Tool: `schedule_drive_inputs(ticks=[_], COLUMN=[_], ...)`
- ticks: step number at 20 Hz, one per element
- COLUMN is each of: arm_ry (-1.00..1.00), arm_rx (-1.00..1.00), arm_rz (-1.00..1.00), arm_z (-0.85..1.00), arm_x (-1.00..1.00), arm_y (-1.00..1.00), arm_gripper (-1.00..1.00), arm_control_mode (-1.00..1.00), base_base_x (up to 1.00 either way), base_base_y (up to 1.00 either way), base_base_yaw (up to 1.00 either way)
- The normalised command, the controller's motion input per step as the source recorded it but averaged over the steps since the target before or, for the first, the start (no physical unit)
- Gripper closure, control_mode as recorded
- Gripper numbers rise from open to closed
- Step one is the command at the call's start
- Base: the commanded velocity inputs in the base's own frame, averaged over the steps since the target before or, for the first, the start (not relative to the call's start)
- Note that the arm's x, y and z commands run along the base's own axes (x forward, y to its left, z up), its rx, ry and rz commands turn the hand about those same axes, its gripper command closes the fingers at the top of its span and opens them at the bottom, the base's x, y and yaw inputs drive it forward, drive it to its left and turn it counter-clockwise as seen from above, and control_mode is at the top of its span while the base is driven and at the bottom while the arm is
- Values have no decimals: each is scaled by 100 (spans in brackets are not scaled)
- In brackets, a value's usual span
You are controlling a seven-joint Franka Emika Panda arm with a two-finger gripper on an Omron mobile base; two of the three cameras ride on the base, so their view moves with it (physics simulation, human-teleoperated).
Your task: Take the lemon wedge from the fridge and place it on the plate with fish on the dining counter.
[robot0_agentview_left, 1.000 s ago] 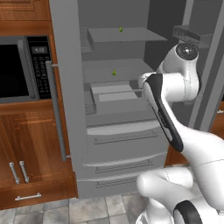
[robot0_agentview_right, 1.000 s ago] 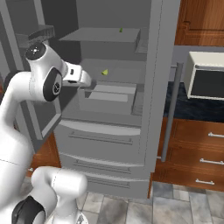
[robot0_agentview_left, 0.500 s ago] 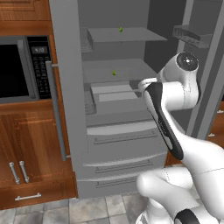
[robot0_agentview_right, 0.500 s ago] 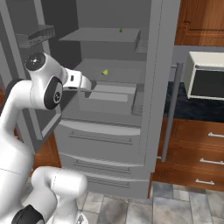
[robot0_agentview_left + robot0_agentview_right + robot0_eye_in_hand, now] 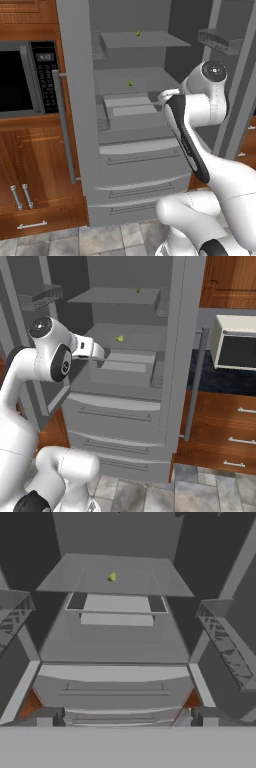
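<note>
The fridge (image 5: 75,125) stands open, grey shelves showing. On its middle shelf lies the lemon wedge (image 5: 130,83) (image 5: 120,338) (image 5: 113,576), tiny and yellow-green, alone on the flat grey surface. My gripper (image 5: 103,353) (image 5: 127,719) hovers in front of the fridge opening, higher than that shelf and well short of the wedge. It is open, with its fingertips (image 5: 47,716) wide apart and nothing between them. The plate and the dining counter are out of view.
A second small green item (image 5: 138,34) sits on the upper shelf. Door bins (image 5: 227,644) (image 5: 12,619) flank the opening. A pull-out drawer (image 5: 130,107) lies under the middle shelf, freezer drawers (image 5: 142,155) below. A black microwave (image 5: 22,80) and wooden cabinets (image 5: 35,175) stand left.
The arm has sunk a little and the hand has dropped slightly in front of the fridge. The gripper stays open. The lemon wedge has not moved.
</note>
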Motion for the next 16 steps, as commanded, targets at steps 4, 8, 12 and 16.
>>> schedule_drive_inputs(ticks=[4,8,12,16], arm_ry=[-3,0,0,0], arm_rx=[0,0,0,0], arm_rz=[0,0,0,0], arm_z=[0,0,0,0], arm_x=[13,0,0,0], arm_y=[0,0,0,0], arm_gripper=[-100,-100,-100,-100], arm_control_mode=[100,100,100,100], base_base_x=[52,77,60,38], base_base_y=[0,0,1,3], base_base_yaw=[0,0,0,0])
